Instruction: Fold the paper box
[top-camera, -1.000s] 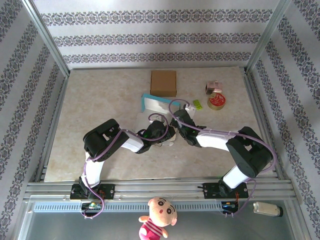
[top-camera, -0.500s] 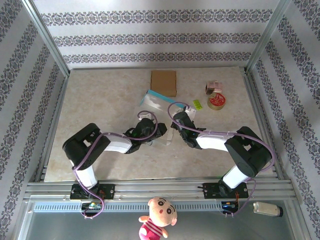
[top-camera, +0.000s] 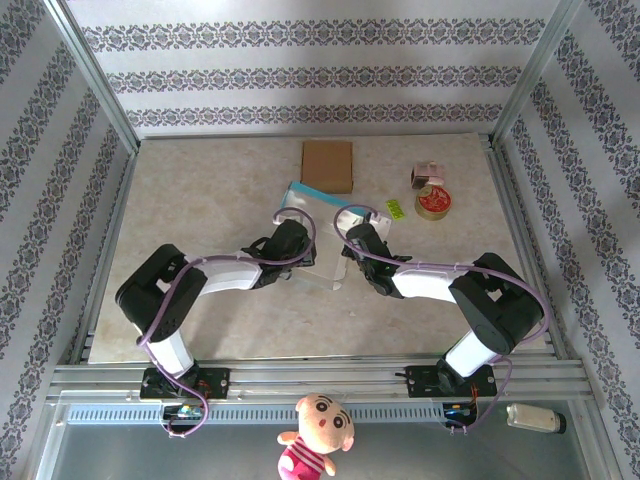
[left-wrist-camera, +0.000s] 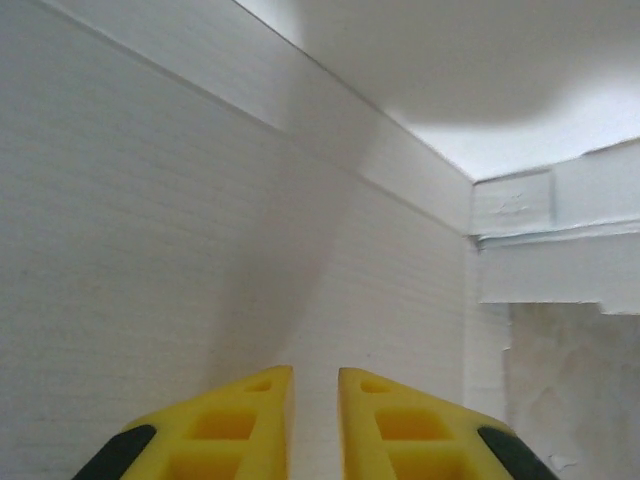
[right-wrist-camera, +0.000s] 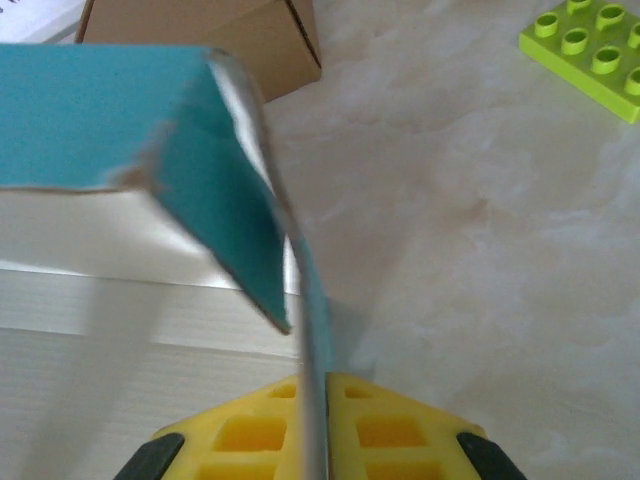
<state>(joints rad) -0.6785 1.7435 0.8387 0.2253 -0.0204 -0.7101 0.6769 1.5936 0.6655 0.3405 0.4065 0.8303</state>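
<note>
The paper box (top-camera: 322, 212), white inside and teal outside, lies half-formed at the table's middle between both arms. My right gripper (right-wrist-camera: 313, 380) is shut on a thin upright teal wall of the paper box (right-wrist-camera: 100, 110), whose torn teal flap hangs to the left. The right gripper (top-camera: 352, 256) sits at the box's right side. My left gripper (left-wrist-camera: 315, 375) points into the box's white inner panel (left-wrist-camera: 150, 250); its yellow fingers (left-wrist-camera: 240, 400) stand a narrow gap apart with nothing between them. The left gripper (top-camera: 300, 248) is over the box's left part.
A brown cardboard box (top-camera: 327, 166) (right-wrist-camera: 200, 30) stands just behind the paper box. A green studded brick (top-camera: 395, 209) (right-wrist-camera: 590, 50), a red tape roll (top-camera: 433, 203) and a small pink box (top-camera: 427, 175) lie at the back right. A plush doll (top-camera: 315, 435) sits below the front rail.
The left arm pulled back to the left, then reached forward into the box, its jaws parting slightly. The box shifted and turned a little. The right gripper kept its grip.
</note>
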